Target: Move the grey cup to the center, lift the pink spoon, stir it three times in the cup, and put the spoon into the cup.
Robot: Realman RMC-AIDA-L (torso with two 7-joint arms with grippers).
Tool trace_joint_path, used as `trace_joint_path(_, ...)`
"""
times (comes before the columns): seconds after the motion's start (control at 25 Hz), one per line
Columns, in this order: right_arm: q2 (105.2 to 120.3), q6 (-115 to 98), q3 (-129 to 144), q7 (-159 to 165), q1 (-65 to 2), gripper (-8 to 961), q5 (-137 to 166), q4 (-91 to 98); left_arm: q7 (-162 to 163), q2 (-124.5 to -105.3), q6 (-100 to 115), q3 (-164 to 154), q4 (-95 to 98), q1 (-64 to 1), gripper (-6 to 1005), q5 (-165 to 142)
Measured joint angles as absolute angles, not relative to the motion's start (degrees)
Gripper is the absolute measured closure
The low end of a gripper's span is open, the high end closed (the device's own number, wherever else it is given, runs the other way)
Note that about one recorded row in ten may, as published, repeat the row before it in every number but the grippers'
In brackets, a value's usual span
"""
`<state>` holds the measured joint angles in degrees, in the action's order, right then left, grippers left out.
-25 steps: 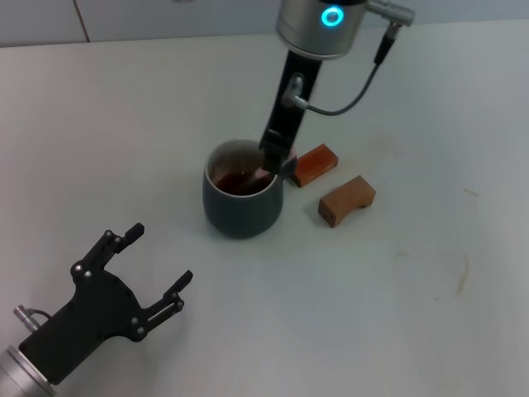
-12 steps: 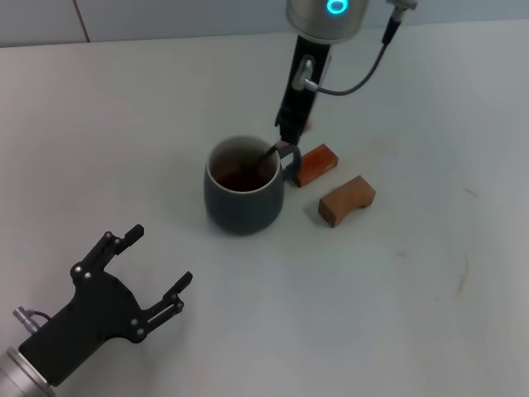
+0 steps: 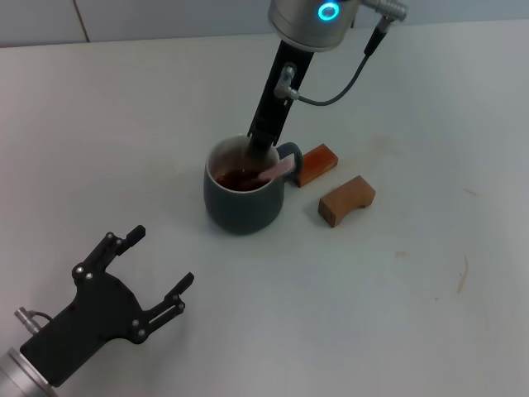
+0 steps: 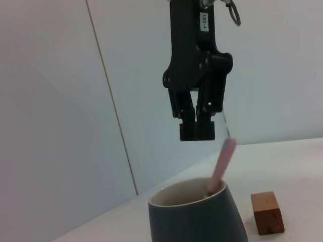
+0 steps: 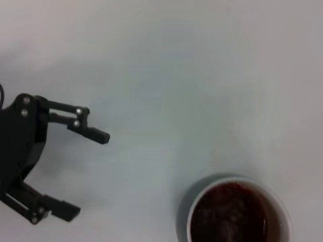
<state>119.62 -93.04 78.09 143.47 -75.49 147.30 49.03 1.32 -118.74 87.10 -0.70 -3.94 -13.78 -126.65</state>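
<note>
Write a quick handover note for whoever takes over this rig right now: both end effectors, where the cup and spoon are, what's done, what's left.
Right end effector: above the grey cup, fingers together, holding nothing.
Left end effector: open, parked near the table's front left.
Grey cup: mid-table, dark liquid inside, two wooden blocks beside it.
Pink spoon: in the cup, handle leaning on the rim.
Done: cup placed, spoon in cup.
Left: pull the right arm clear.

- grey cup (image 3: 241, 203): dark blue-grey, cream inside, reddish-brown liquid
- pink spoon (image 3: 278, 170): pale pink handle
- wooden blocks (image 3: 346, 200): brown
- surface (image 3: 397, 298): pale grey-white
</note>
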Motion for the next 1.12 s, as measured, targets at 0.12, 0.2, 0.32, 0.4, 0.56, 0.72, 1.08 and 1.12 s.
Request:
trace_joint_path(0.12,119.58,-92.6,78.9,143.5,-72.9,709,146.0,53.0,1.3,-118.74,87.1,-0.7,-3.9,-13.8,144,-126.7)
trace_joint_path(0.2,119.56,-91.6,79.5,143.2,-68.0,681,143.4,59.0,1.3,-118.74,87.1,-0.5,-4.0,-13.8,144,-126.6)
trace_joint_path(0.32,119.4,-89.6,80.3,142.1,-62.6,639,139.8,64.7,1.3,-118.74,87.1,-0.4,-4.0,-13.9,145,-126.4)
trace_joint_path(0.4,119.37,-84.3,80.8,137.7,-51.4,547,133.5,76.2,1.3,-118.74,87.1,-0.3,-4.0,-13.9,145,-126.3)
trace_joint_path(0.56,119.41,-76.0,81.9,130.8,-39.3,369,124.4,85.0,1.4,-118.67,87.1,0.2,-3.9,-13.7,145,-126.2)
trace_joint_path(0.72,119.39,-68.1,83.3,114.8,-22.8,213,106.4,88.2,1.6,-118.6,87.1,0.4,-3.9,-13.5,145,-126.2)
trace_joint_path(1.08,119.48,-71.9,88.3,60.3,-4.2,137,61.2,58.3,1.9,-118.6,87.2,0.4,-4.0,-13.7,144,-126.2)
trace_joint_path(1.12,119.42,-74.1,88.3,54.1,-4.3,136,56.5,52.6,1.9,-118.62,87.2,0.4,-4.0,-13.7,144,-126.2)
